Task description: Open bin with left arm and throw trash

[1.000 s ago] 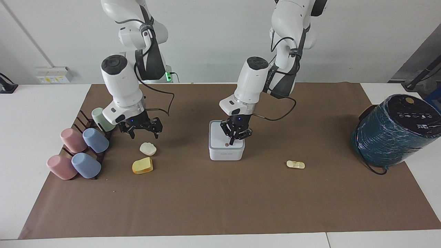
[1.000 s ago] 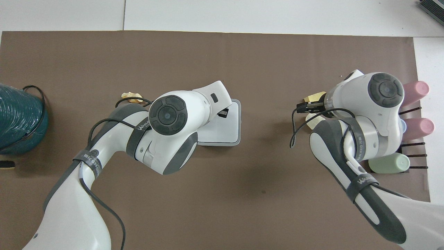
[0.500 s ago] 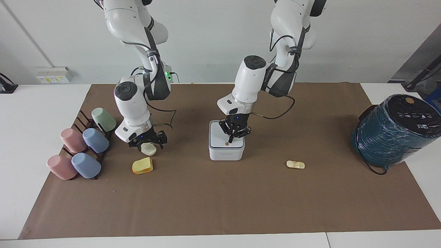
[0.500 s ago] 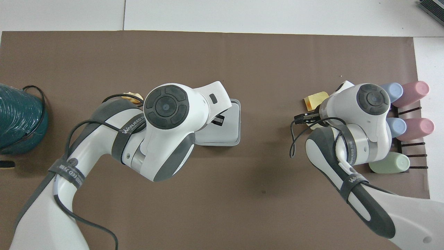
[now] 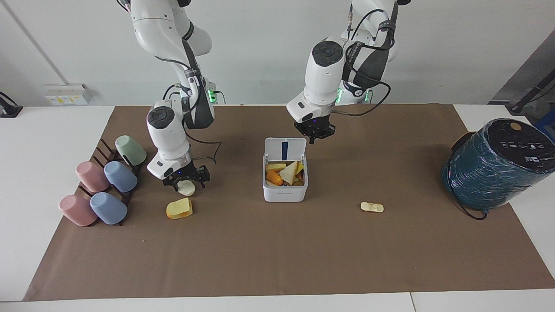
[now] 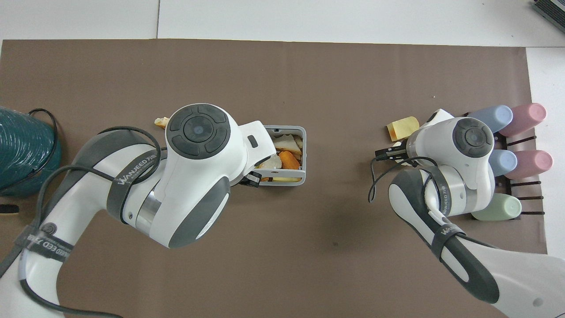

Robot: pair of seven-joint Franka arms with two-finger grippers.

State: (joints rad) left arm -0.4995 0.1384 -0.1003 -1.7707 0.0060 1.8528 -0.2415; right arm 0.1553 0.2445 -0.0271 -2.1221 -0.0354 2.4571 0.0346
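On matte brown paper mat (image 5: 277,251) over white table (image 5: 43,151), square white bin (image 5: 285,193) lid up, left gripper (image 5: 315,138) above it, fingers together, right gripper (image 5: 185,182) open over lumpy cream scrap (image 5: 187,188).

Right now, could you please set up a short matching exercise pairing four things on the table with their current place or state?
Things:
1. bin
2. cream lumpy piece
3. pale oblong bit
4. green cup

States:
A. lying alone toward the left arm's end
B. lid up, scraps inside
C. under the right gripper's open fingers
D. on the dark rack

Pairs: 1-B, 2-C, 3-A, 4-D
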